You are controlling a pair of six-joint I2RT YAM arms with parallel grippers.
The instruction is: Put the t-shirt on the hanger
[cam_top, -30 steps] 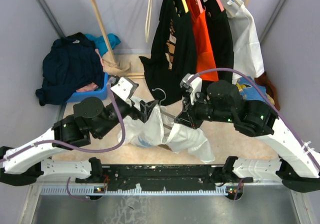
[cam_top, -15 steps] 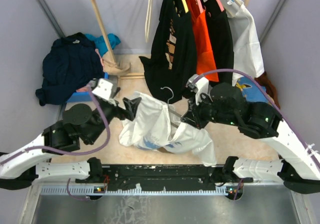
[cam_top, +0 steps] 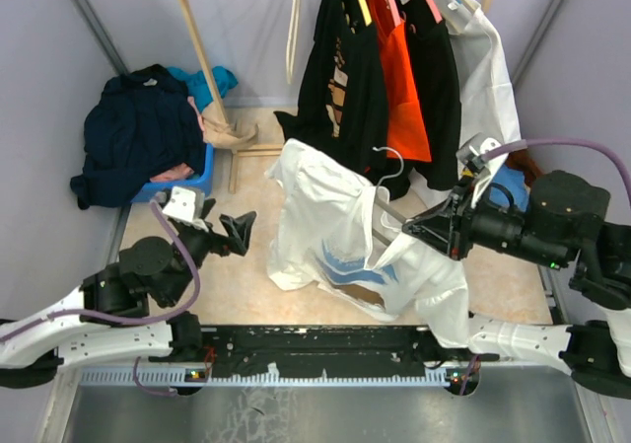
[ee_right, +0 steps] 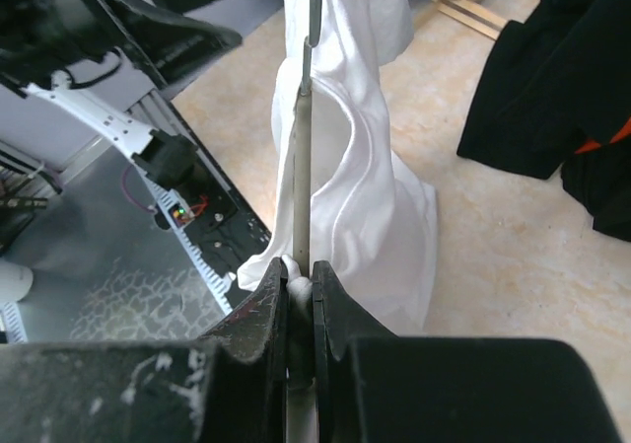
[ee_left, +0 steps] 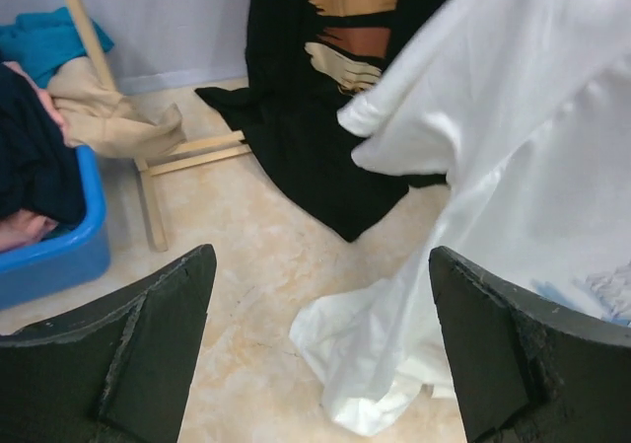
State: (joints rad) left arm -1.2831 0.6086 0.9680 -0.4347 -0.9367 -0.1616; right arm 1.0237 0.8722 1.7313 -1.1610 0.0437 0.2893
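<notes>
Over on the right, the right end effector (ee_right: 301, 290) is pinched tight on one thin arm of the hanger (ee_right: 305, 167), holding it up at a tilt. The t-shirt (cam_top: 320, 216) hangs draped over that hanger between the two arms, its blue print showing low on the cloth. Well apart to the left, the left end effector (cam_top: 235, 234) stands spread wide with nothing in it, facing the t-shirt. Behind, a black garment (cam_top: 340, 98) and an orange garment (cam_top: 394, 78) hang from a rack (cam_top: 202, 43); navy clothes (cam_top: 138, 132) fill a blue bin (cam_top: 187, 182).

White t-shirt (cam_top: 320, 216) with blue chest print; pale grey hanger (ee_right: 302, 147), silver hook.
</notes>
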